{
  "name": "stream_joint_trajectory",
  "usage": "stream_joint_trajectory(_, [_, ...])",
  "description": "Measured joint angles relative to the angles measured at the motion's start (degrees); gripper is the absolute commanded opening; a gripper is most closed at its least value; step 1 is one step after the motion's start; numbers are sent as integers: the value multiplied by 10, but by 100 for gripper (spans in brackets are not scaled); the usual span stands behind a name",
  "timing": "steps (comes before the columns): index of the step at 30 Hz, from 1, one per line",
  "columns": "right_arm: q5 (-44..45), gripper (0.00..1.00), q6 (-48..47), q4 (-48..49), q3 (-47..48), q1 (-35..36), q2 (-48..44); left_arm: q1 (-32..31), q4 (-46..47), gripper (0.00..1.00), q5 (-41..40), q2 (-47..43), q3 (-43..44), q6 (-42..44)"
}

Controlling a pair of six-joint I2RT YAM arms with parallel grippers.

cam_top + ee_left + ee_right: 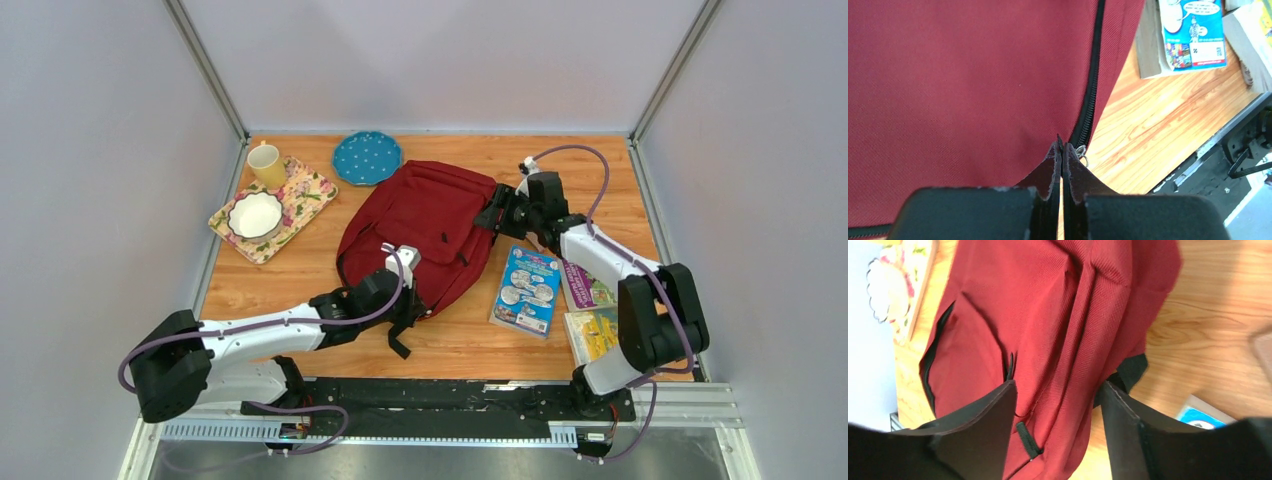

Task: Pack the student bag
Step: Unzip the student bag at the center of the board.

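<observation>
The left fingers (1048, 172) are clenched at the zipper (1091, 85) of the red backpack (973, 75); the right fingers (993, 415) are spread, a backpack fold seen between them.

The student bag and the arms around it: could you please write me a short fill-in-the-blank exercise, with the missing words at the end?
1. The student bag is dark ___ in colour.
2. The cup on the flowered tray is ___.
3. The right gripper has its fingers ___ over the bag.
4. The left gripper has its fingers ___ beside the black zipper.
Missing words: red; yellow; open; shut.
</observation>
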Motion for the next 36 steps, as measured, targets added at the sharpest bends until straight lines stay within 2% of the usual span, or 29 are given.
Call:
stream_joint_trajectory(4, [2,81,-34,-90,42,-44,16,-2,21,0,-1,23,17,-2])
stream_joint_trajectory(6, [21,81,-37,-131,43,-59,-8,-2,28,0,-4,29,21,-2])
stream_joint_trajectory(10, [21,81,-9,-139,-28,-66,-135,-2,35,0,-10,29,21,-4])
stream_joint_trajectory(14, [2,81,41,-138,-102,-26,-232,-3,41,0,-10,29,21,-4])
stream_joint_trajectory(17, [3,79,78,-138,-117,18,-236,-2,44,0,-10,29,21,-4])
stream_joint_trajectory(24, [20,79,215,-86,-259,120,-255,-2,49,0,-10,28,21,-4])
stream_joint_trajectory(36, [63,78,330,-1,-260,188,-183,-3,53,0,-9,9,9,-4])
